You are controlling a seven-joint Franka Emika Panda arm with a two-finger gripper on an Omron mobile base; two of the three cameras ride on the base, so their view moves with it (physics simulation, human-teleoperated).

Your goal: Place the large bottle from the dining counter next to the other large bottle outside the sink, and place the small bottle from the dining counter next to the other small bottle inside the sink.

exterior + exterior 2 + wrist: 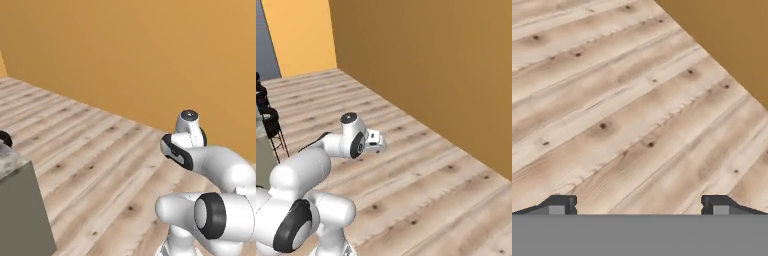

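My gripper (639,205) is open, its two dark fingertips (562,204) standing wide apart with nothing between them, and it looks down on bare wooden floor. The white arm (220,167) is folded above that floor, its hand (373,139) reaching toward the orange wall. A corner of the dining counter (11,164), a speckled marble top on an olive-grey base, shows at the left edge of the left base view, well left of the arm. The bottles and the sink are out of view.
An orange wall (150,60) runs along the far side of the plank floor (100,160). A dark object (5,138), cut off by the frame, sits at the counter corner. Dark stools (269,122) stand at the left of the right base view.
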